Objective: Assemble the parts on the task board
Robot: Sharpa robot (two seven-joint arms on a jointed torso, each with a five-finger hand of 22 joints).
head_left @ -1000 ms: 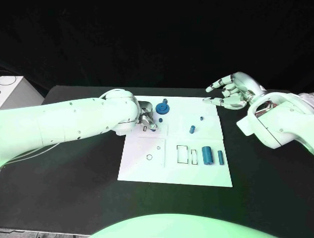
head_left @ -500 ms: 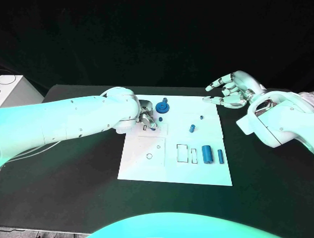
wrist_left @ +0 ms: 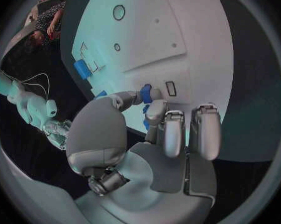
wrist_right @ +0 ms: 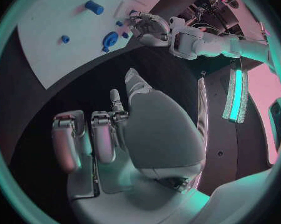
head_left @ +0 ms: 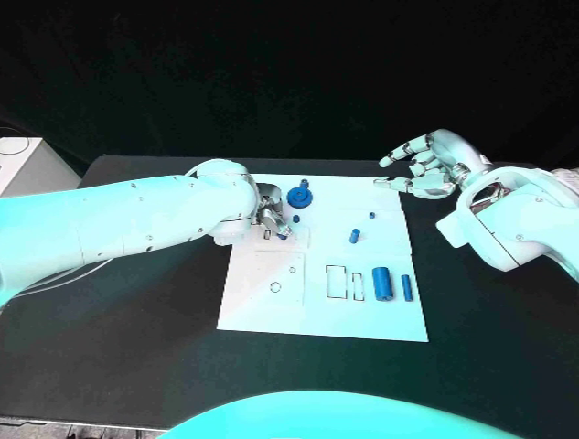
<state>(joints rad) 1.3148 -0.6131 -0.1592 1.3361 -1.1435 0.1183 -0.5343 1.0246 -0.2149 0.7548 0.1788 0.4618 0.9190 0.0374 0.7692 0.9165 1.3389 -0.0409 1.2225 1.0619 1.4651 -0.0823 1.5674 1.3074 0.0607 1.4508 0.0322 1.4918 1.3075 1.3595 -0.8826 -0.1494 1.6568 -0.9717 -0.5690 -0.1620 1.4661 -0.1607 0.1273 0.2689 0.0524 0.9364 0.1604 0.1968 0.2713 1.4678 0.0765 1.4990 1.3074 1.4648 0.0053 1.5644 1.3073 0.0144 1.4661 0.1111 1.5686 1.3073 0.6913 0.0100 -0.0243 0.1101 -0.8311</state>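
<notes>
At the centre of the black worktop (head_left: 131,338) a flat white rectangular task board (head_left: 270,311) is laid. Near its far edge a round blue gear-shaped part (head_left: 300,198) stands; a small blue peg (head_left: 354,237) and a smaller blue stub (head_left: 371,218) lie toward the right side; a thick blue cylinder (head_left: 383,284) and a thin blue rod (head_left: 405,288) rest near the right edge, beside two empty rectangular slots (head_left: 343,283).

Left hand (head_left: 271,222): silver, many-fingered, lowered over the far left part of the board. A small blue piece (wrist_left: 145,92) is pinched between its thumb and fingers (wrist_left: 155,111), just beside a small rectangular recess (wrist_left: 170,88) in the board.

Right hand (head_left: 423,170): held above the far right corner of the board, fingers apart, nothing held.

Change recorded over the last second: the left hand is seen nearly unmoved at the same spot on the board, the right hand likewise. This is judged a slow, fine seating of the pinched piece at its recess; insertion is not yet confirmed, and most parts remain loose.
</notes>
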